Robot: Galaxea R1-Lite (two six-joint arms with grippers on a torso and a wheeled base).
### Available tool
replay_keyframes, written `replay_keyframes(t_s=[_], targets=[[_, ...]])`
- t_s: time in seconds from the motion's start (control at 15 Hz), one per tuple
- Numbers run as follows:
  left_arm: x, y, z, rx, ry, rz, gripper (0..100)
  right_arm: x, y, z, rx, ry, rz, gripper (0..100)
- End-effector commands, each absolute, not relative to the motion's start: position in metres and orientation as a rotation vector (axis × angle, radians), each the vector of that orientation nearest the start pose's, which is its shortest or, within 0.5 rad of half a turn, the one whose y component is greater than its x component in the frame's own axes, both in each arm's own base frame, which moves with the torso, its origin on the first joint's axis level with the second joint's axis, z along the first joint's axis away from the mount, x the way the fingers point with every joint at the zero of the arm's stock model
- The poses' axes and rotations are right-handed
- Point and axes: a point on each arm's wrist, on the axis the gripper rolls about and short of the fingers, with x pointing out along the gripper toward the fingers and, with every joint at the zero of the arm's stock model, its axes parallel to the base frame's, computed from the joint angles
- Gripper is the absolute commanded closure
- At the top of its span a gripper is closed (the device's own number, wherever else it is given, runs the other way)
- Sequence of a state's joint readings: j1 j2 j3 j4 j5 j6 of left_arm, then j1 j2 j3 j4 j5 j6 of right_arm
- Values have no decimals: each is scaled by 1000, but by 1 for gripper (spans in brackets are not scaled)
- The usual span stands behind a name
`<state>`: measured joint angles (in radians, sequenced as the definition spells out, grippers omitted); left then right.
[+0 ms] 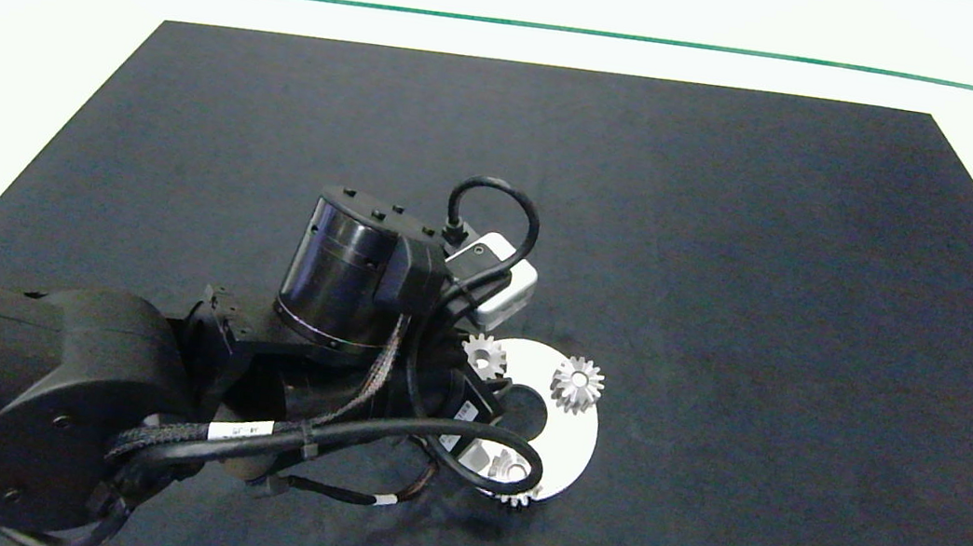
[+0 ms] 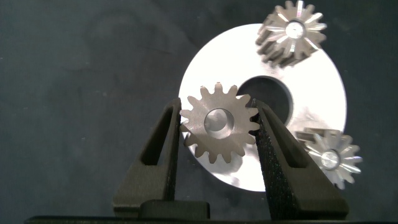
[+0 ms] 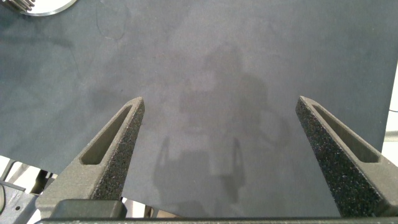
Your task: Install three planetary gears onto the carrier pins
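Left wrist view shows the left hand (image 2: 219, 127) clamped on one planetary gear (image 2: 219, 123), holding it over the white disc (image 2: 311, 87) beside its centre hole. Two more gears (image 2: 292, 32) (image 2: 333, 155) sit on the disc. Over the dark table (image 3: 236, 56), the right hand (image 3: 221, 149) is spread wide, holding nothing.

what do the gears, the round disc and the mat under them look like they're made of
The three gears look like bare machined metal: silver-grey, with bright glints on the teeth. One sits between the left claw fingers. The disc is smooth and pale with a soft sheen; metal or plastic, hard to say. The mat looks like matte dark fabric or rubber, showing no reflections.
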<state>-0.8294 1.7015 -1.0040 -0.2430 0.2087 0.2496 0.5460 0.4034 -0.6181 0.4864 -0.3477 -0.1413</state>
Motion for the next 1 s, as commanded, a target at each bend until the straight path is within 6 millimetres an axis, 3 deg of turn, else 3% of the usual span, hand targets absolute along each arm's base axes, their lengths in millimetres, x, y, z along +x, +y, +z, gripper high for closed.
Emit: replay_keyframes(t_s=[0.07, 1.0], targets=[[216, -229, 198, 471, 322, -653, 100, -16, -19, 201, -260, 232, 213, 0], [222, -226, 193, 479, 340, -634, 100, -17, -20, 202, -257, 227, 212, 0]])
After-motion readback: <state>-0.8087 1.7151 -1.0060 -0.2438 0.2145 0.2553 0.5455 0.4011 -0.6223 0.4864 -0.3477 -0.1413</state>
